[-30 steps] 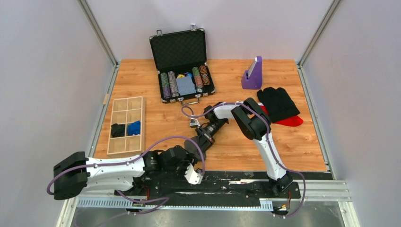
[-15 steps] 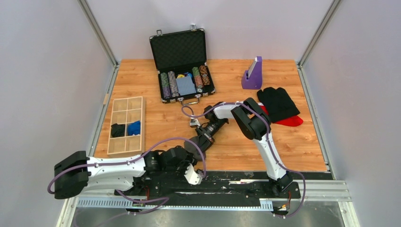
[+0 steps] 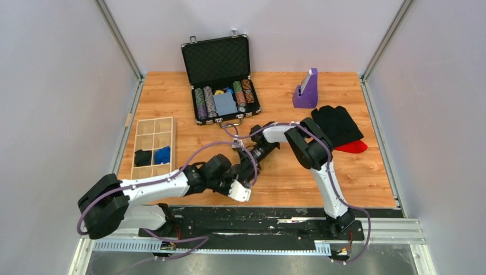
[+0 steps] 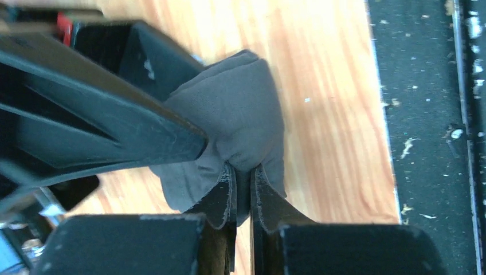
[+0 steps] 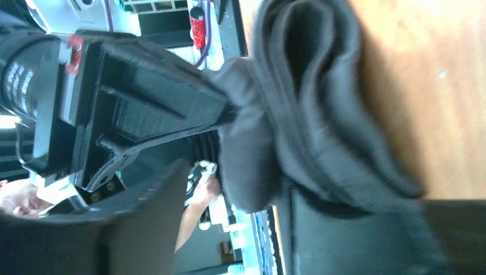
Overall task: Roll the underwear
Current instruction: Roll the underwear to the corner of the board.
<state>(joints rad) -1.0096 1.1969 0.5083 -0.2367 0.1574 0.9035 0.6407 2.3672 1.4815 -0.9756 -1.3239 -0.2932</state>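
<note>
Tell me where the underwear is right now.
The underwear is bunched between both pincers over the table's near centre in the top view, pinched by the left pincer as the right pincer opens, in front of the poker-chip case.

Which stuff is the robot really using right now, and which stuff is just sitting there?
Using:
underwear
left gripper, shut on it
right gripper, letting go of it

Just sitting there:
poker-chip case
wooden tray
purple holder
black cloth
red cloth

Pale grey walls (image 3: 57, 86) enclose a wooden table (image 3: 355, 172) edged by metal rails (image 3: 378, 229).
</note>
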